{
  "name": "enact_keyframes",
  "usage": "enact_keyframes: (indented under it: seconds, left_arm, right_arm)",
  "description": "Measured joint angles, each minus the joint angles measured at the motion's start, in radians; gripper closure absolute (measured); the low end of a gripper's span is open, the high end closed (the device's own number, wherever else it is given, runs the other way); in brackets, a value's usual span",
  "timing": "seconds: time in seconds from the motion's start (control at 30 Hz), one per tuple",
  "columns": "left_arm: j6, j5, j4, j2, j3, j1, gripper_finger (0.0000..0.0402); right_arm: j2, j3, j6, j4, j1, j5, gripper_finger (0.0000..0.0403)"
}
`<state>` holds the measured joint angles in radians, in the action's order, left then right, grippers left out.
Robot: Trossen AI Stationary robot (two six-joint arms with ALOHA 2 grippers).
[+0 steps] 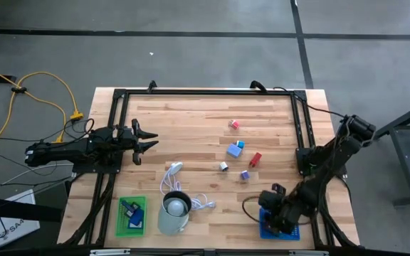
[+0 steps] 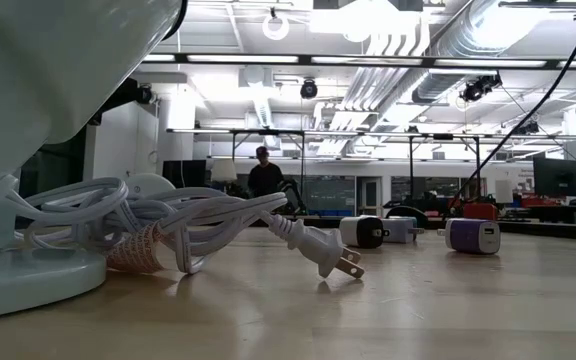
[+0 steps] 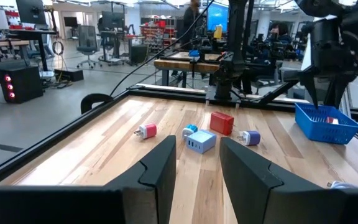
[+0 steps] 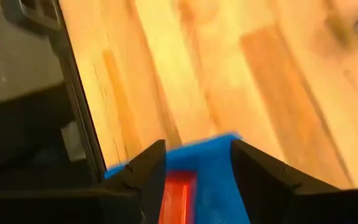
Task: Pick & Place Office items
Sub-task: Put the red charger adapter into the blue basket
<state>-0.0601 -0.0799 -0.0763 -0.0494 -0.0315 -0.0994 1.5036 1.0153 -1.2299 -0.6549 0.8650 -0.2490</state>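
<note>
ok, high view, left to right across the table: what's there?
left gripper → green tray → pale cup → pink piece → red piece → blue tray with the right gripper above it.

Robotics lab / open-plan workshop. Evidence: wood-top bench (image 1: 191, 121) w/ black metal frame (image 1: 205, 91), standing on grey concrete floor (image 1: 191, 43) w/ dark tape lines. Yellow ext. cord (image 1: 41, 78) runs across floor. Low view: exposed white ducts (image 2: 408, 45) and pipes overhead, strip lights, track-mounted gear, a person (image 2: 264, 172) standing far back. Left wrist view: more benches (image 3: 191, 62), office chairs (image 3: 89, 43), monitors (image 3: 30, 9), red shelving, PC tower w/ red LEDs (image 3: 20, 84), other rigs w/ black frames.
</note>
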Motion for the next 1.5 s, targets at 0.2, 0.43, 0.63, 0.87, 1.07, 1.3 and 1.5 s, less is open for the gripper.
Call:
enact_keyframes:
  seconds: [0.2, 0.43, 0.63, 0.87, 1.07, 1.3, 1.5]
  left_arm:
    - [0.0, 0.0, 0.0, 0.0, 0.0, 0.0, 0.0281]
    - [0.0, 0.0, 0.0, 0.0, 0.0, 0.0, 0.0281]
    - [0.0, 0.0, 0.0, 0.0, 0.0, 0.0, 0.0281]
    - [0.0, 0.0, 0.0, 0.0, 0.0, 0.0, 0.0281]
    - [0.0, 0.0, 0.0, 0.0, 0.0, 0.0, 0.0281]
    - [0.0, 0.0, 0.0, 0.0, 0.0, 0.0, 0.0281]
    - [0.0, 0.0, 0.0, 0.0, 0.0, 0.0, 0.0281]
  right_arm:
    - [-0.062, 0.0, 0.095, -0.021, -0.113, -0.003, 0.0242]
    - [-0.083, 0.0, 0.379, -0.009, -0.239, 0.009, 0.0242]
    - [-0.083, 0.0, 0.666, -0.007, -0.337, 0.077, 0.0242]
    - [-0.083, 0.0, 1.156, -0.009, -0.454, 0.177, 0.0244]
    - [-0.083, 0.0, 1.422, -0.054, -0.566, 0.33, 0.0244]
    - [-0.083, 0.0, 1.488, -0.177, -0.661, 0.315, 0.0249]
    - [-0.083, -0.001, 1.561, -0.181, -0.692, 0.296, 0.0249]
